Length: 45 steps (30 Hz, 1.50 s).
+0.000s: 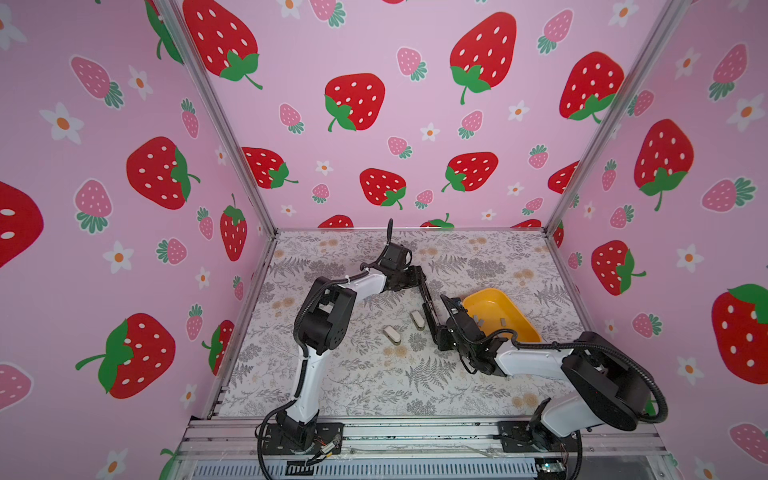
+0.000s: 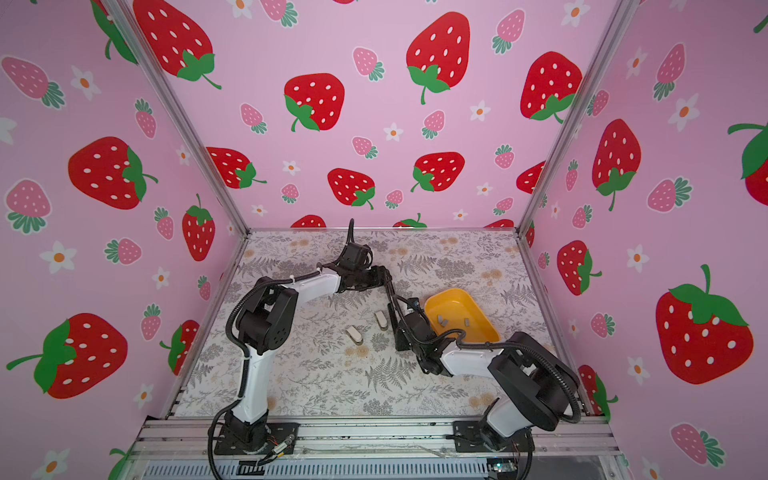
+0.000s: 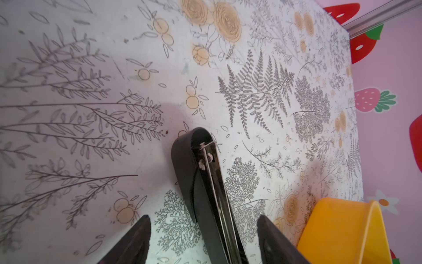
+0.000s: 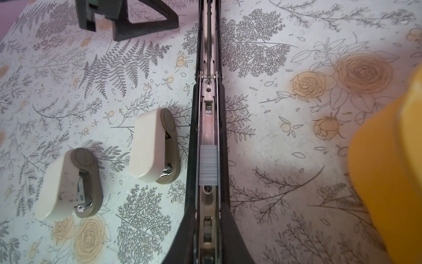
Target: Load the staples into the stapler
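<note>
In both top views you see the black stapler swung open into one long bar above the counter, reaching from your left gripper to your right gripper. Loose staples lie in the yellow tray just beside the right arm. Two small whitish staplers lie on the counter near the bar.

In the left wrist view your fingers stand well apart. The stapler's black lid runs between them, and no contact shows.

In the right wrist view your fingers are pressed tight on both sides of the stapler's metal channel, and one grey strip of staples sits inside that channel.
</note>
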### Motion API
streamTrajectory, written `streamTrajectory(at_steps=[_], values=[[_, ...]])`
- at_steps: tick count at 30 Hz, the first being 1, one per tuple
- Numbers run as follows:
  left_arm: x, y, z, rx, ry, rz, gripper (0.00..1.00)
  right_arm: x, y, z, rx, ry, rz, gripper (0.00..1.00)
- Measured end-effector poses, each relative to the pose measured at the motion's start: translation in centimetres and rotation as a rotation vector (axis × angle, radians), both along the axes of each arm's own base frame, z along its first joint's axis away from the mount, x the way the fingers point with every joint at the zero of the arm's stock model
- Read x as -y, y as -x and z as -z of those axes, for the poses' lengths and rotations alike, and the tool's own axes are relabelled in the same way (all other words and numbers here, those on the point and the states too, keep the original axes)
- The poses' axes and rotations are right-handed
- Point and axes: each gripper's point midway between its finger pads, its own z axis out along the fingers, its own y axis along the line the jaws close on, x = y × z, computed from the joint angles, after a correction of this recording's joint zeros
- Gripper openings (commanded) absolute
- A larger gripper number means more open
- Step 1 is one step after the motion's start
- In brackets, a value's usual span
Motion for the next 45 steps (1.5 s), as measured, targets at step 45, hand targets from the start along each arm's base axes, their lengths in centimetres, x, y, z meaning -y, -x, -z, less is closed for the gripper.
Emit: streamTrajectory(at_steps=[45], values=[[6.0, 4.6, -7.3, 0.635, 0.249, 0.404, 0.42, 2.0, 1.3, 0.3, 0.218, 0.011, -0.069, 0.1]])
